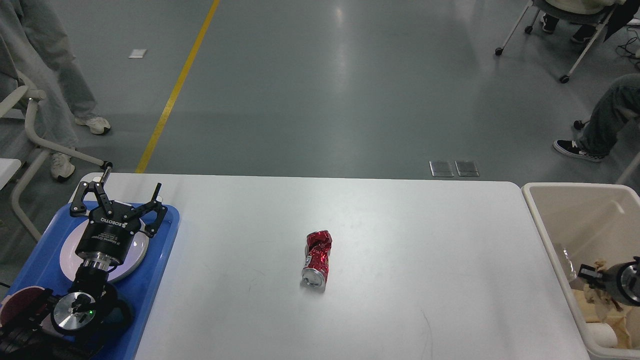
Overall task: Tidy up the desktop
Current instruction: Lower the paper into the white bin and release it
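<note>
The white desktop (400,235) carries one crushed red soda can (317,265), lying on its side near the middle with its open end toward me. My left gripper (131,181) is open and empty, hovering over a white plate (67,255) in the blue tray (155,250) at the table's left end, far from the can. My right gripper (589,274) shows only as a small dark end over the beige bin (542,235) at the right. Its fingers cannot be told apart.
The bin holds crumpled brown paper (600,300), a white cup (602,336) and clear plastic. A dark red dish (20,300) lies at the tray's near end. People and chairs stand beyond the table at the left and far right.
</note>
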### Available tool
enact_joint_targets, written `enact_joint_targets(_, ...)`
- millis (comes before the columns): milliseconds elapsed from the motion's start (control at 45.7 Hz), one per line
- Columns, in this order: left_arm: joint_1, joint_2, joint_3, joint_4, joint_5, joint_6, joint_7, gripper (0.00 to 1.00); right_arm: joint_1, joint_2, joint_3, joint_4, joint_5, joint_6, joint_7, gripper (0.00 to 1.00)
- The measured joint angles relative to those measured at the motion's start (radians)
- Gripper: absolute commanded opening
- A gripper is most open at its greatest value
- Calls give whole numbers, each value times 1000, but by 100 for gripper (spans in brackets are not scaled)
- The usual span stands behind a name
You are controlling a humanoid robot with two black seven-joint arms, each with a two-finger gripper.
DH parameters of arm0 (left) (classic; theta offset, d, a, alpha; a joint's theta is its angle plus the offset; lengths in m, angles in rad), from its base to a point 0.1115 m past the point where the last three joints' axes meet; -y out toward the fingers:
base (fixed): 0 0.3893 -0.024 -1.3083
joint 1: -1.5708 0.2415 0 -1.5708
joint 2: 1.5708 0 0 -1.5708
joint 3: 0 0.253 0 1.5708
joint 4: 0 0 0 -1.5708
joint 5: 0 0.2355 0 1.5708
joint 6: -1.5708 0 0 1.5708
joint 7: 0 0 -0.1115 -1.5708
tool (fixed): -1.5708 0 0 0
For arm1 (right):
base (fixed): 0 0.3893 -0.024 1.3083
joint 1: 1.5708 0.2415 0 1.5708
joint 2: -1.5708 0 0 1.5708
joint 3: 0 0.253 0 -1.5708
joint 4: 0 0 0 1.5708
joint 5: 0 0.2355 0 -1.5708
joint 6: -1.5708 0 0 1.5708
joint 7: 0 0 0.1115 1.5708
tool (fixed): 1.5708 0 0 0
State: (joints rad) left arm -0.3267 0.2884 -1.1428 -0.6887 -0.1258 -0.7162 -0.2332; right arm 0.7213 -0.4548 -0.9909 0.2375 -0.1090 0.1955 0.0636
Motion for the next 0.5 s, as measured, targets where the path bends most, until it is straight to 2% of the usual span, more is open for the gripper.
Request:
enact_joint_targets(66, 0, 0, 0, 0, 0, 0, 0, 96, -71, 28, 43, -65, 0, -47, -52, 0)
enact_joint_targets(175, 0, 0, 0, 0, 0, 1, 0, 96, -123, 49, 96, -110, -1, -91, -91, 0)
enact_joint_targets(459, 0, 0, 0, 0, 0, 1, 0, 96, -140, 58, 129, -119, -1, -120, -101, 0)
enact_joint_targets(481, 0, 0, 0, 0, 0, 1, 0, 96, -140, 59, 129, -119, -1, -120, -101, 8)
enact_joint_targets(503, 0, 0, 0, 0, 0, 1, 0, 96, -140, 60, 129, -119, -1, -120, -101, 25)
